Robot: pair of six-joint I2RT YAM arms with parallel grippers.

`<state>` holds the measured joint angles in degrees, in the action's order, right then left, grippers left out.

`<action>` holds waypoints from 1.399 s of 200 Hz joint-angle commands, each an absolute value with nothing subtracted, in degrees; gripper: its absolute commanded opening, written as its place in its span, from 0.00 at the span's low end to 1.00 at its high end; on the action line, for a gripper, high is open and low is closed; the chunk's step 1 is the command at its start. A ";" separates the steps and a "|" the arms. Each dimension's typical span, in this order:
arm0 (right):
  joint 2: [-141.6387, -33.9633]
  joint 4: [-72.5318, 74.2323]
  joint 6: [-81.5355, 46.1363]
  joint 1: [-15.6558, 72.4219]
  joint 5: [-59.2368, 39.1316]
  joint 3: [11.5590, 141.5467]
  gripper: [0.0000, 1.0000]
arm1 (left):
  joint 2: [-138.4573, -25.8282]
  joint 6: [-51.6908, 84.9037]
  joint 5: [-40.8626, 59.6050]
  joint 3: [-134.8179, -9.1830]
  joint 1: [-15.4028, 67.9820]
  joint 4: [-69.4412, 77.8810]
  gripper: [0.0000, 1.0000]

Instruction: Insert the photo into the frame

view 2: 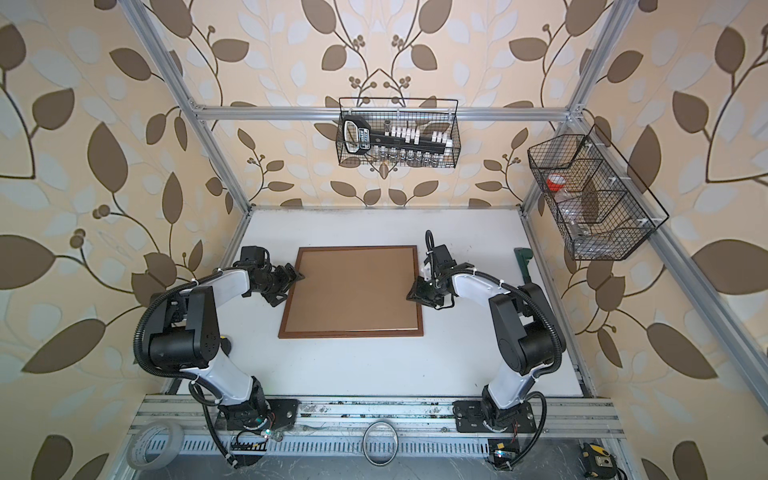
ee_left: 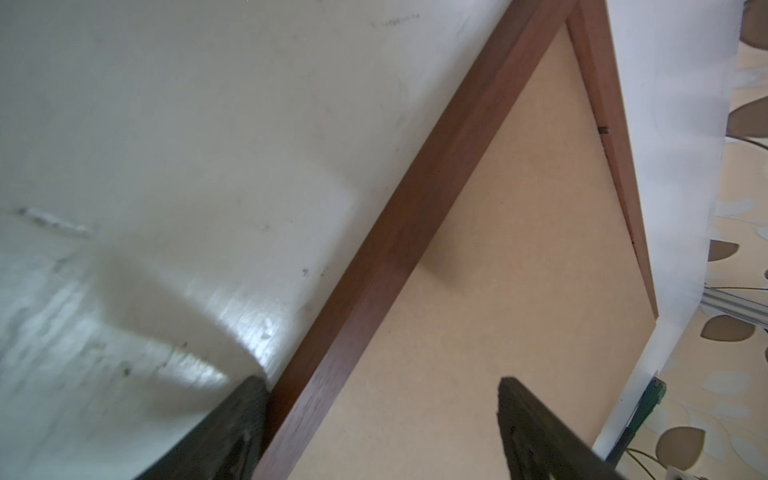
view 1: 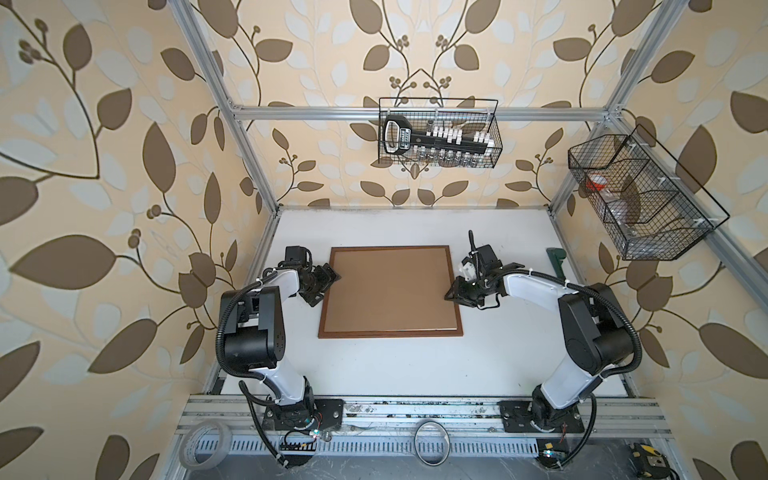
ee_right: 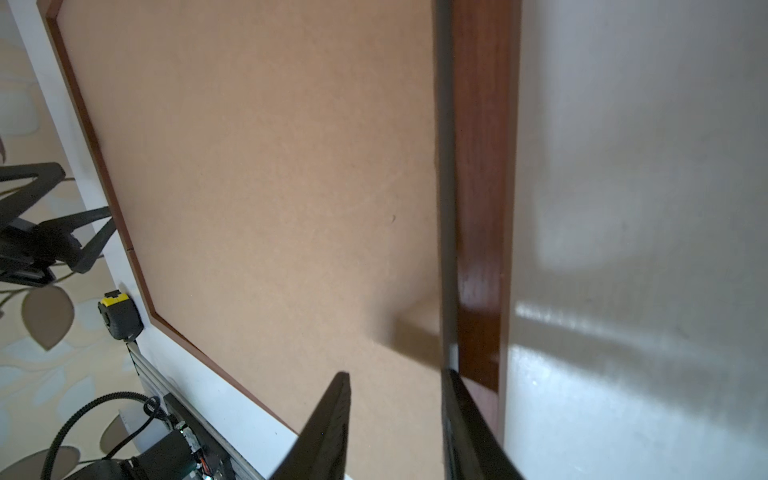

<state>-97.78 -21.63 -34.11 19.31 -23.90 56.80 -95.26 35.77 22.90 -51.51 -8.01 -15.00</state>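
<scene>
The frame (view 1: 390, 333) (view 2: 351, 333) lies flat in the middle of the white table, a thin reddish-brown wooden border. A plain brown backing board (view 1: 388, 286) (view 2: 353, 286) fills it. The photo is hidden or out of view. My left gripper (view 1: 326, 289) (view 2: 289, 290) (ee_left: 380, 380) is open at the frame's left side, with the border (ee_left: 415, 232) between its widely spread fingers. My right gripper (view 1: 453, 293) (view 2: 413, 293) (ee_right: 395, 374) stands open over the board (ee_right: 270, 166), just inside the right border (ee_right: 478, 166), with nothing between its fingers.
A wire basket (view 1: 438, 133) with a black tool hangs on the back rail, and another wire basket (view 1: 640, 199) on the right rail. A green object (view 1: 557, 262) lies at the table's right edge. A tape roll (view 1: 205, 442), a ring (view 1: 432, 440) and a tape measure (view 1: 648, 457) sit at the front.
</scene>
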 commanded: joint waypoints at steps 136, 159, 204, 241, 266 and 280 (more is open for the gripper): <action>-99.65 -21.03 -28.54 27.20 -27.94 61.69 0.31 | -98.85 36.21 29.97 -49.21 -5.58 -17.60 0.86; -101.17 -23.42 -26.05 29.42 -23.82 64.00 0.31 | -99.05 36.21 29.97 -49.13 -5.29 -17.66 0.86; -103.65 -34.94 -23.67 32.31 -10.36 70.58 0.48 | -98.88 36.08 30.06 -49.13 -5.10 -17.68 0.86; -98.19 -39.59 -22.99 30.27 -10.04 75.80 0.52 | -98.14 36.12 29.81 -49.40 -5.09 -17.98 0.87; -94.48 -40.15 -23.69 27.36 -6.51 76.57 0.53 | -95.84 36.32 29.34 -50.65 -5.15 -19.24 0.90; -92.65 -38.82 -24.98 24.71 -4.17 74.43 0.54 | -93.37 36.08 27.50 -51.84 -5.22 -20.33 0.94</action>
